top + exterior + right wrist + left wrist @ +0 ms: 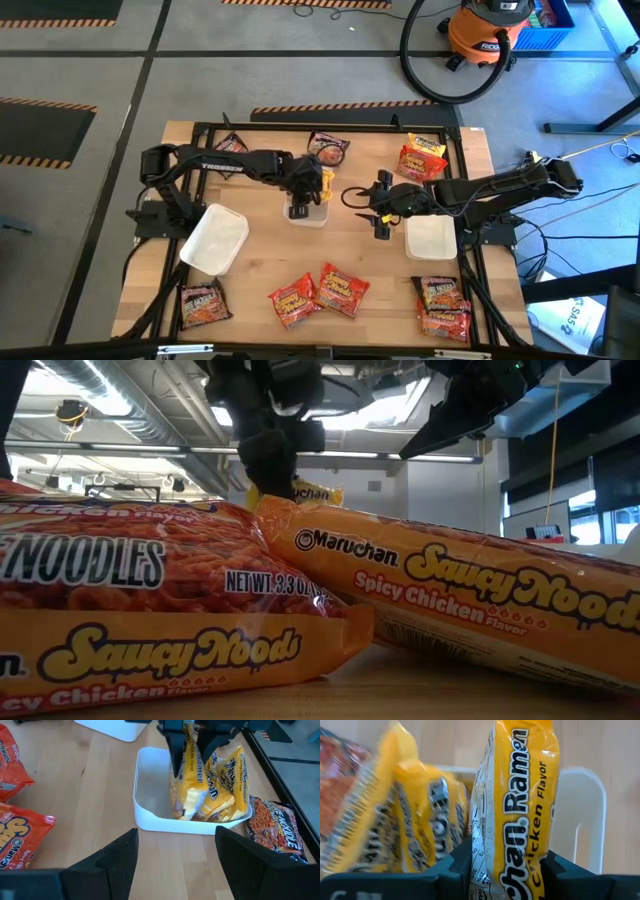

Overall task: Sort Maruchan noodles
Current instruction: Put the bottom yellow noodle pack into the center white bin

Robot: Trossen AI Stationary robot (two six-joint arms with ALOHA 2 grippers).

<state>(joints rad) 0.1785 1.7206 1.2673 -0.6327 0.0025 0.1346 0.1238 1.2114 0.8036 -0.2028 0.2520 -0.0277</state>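
While clamping a yellow packet [515, 810], left fingers [172, 745] hover over the tray [150, 815].

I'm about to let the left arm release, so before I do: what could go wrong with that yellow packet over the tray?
The left gripper holds the yellow packet upright in the white tray, against other yellow packets that lean and stick up above the rim. Let go now, it may tip and push one out.

The open right gripper hovers close beside that tray; either arm swinging wide could clip the other.
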